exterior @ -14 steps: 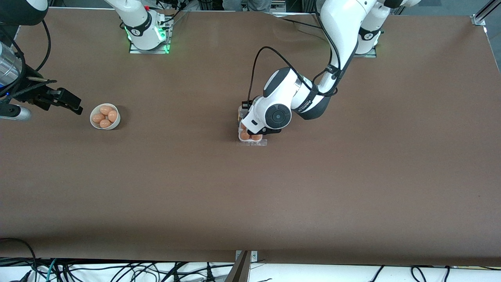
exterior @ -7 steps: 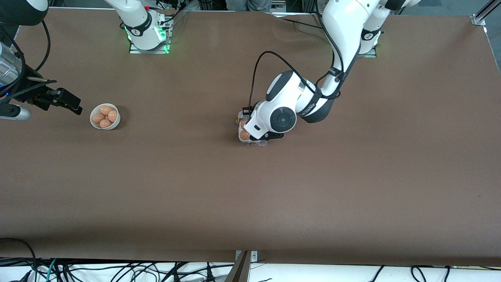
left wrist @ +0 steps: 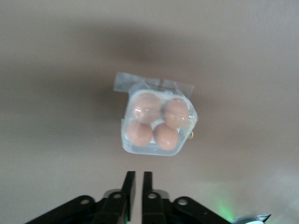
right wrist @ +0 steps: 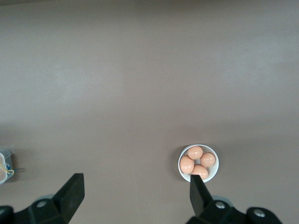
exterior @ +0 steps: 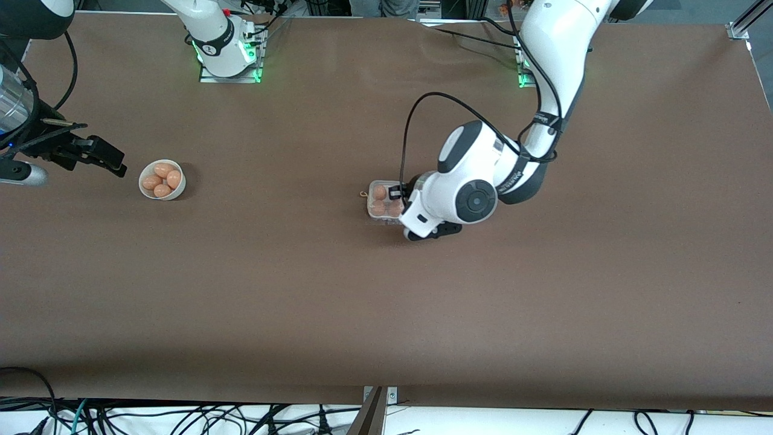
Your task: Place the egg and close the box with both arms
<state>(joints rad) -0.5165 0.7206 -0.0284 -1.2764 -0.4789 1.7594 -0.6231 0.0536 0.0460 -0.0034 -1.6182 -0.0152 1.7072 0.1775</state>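
Clear plastic covers the box (exterior: 384,202), whose lid is seen lowered over four orange-brown eggs (left wrist: 147,107), one in each cell; the box is set near the middle of the brown table (exterior: 386,302). The left gripper (left wrist: 138,179) is held just beside the box, toward the left arm's end of the table, with its fingers (left wrist: 129,182) drawn almost together and nothing between them. The right gripper (right wrist: 135,191) is kept waiting at the right arm's end, its jaws spread wide and empty, close to a white bowl (exterior: 162,180) in which four more eggs are held.
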